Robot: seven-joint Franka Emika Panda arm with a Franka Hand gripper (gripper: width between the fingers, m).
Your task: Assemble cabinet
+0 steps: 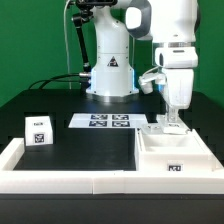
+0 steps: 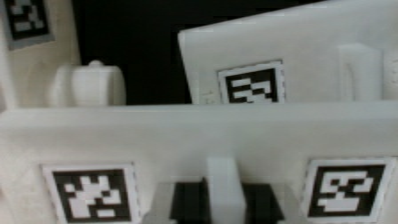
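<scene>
The cabinet (image 1: 176, 152) is a large white open box with tags, standing at the exterior view's right. My gripper (image 1: 172, 122) reaches straight down onto its far wall. In the wrist view my gripper (image 2: 221, 196) has its dark fingers (image 2: 185, 203) pressed against either side of a thin white upright part of that wall, so it is shut on it. The wall's face carries two tags (image 2: 89, 195). Beyond it lies another flat white panel (image 2: 267, 70) with one tag.
A small white cube (image 1: 38, 130) with two tags stands at the exterior view's left. The marker board (image 1: 105, 121) lies in front of the robot base. A white rim (image 1: 70, 180) borders the black table at the front. A rounded white peg (image 2: 89, 85) stands beside the panel.
</scene>
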